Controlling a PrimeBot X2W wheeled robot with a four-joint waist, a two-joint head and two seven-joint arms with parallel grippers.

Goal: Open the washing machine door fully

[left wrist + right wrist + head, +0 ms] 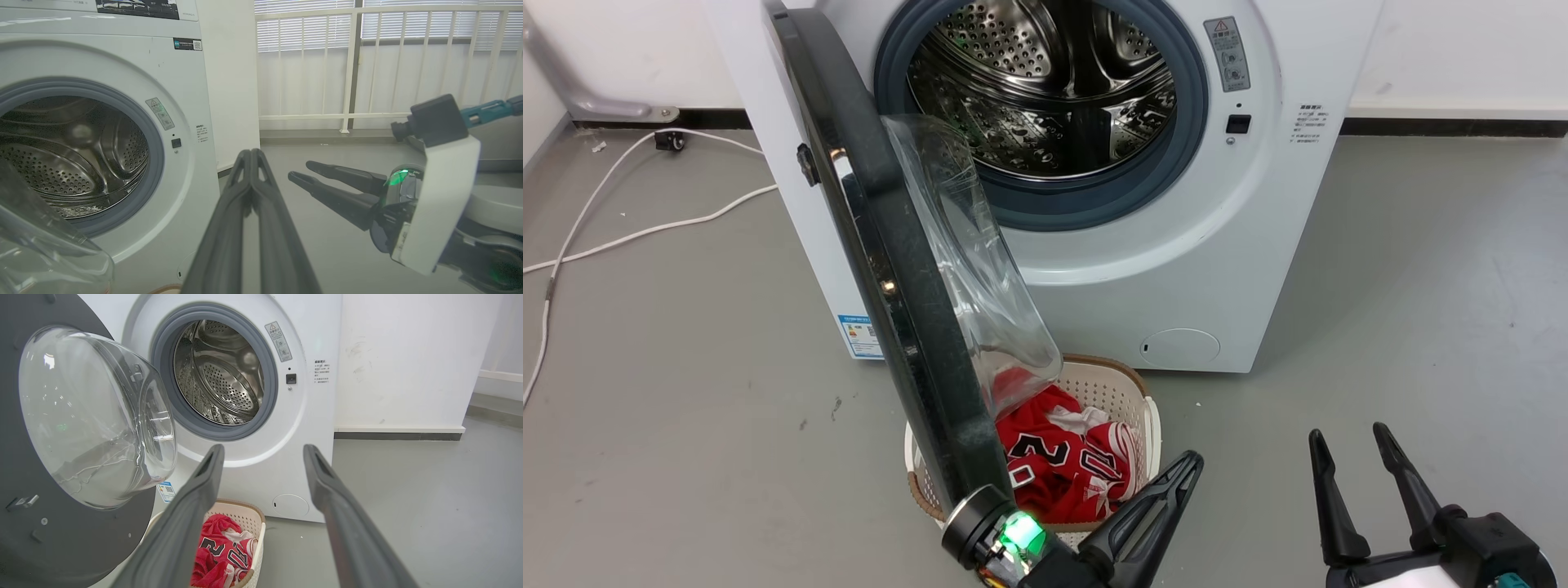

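Note:
The washing machine door [907, 310] stands swung out from the white machine, edge-on to the head view, its clear glass bowl [980, 269] facing the steel drum [1054, 90]. My left gripper [1188, 465] is shut on nothing, its wrist beside the door's free lower edge and its fingers pointing right of it. In the left wrist view that gripper [251, 154] points past the machine, with the bowl [41, 253] at lower left. My right gripper [1347, 434] hangs open and empty at lower right, apart from the door. The right wrist view shows it [263, 449] open, the door [73, 547] on its left.
A white laundry basket [1127, 392] holding a red jersey [1062, 465] sits on the floor under the door, in front of the machine. A white cable [645, 233] trails over the grey floor on the left. A white railing [347, 81] stands beyond the machine's right side.

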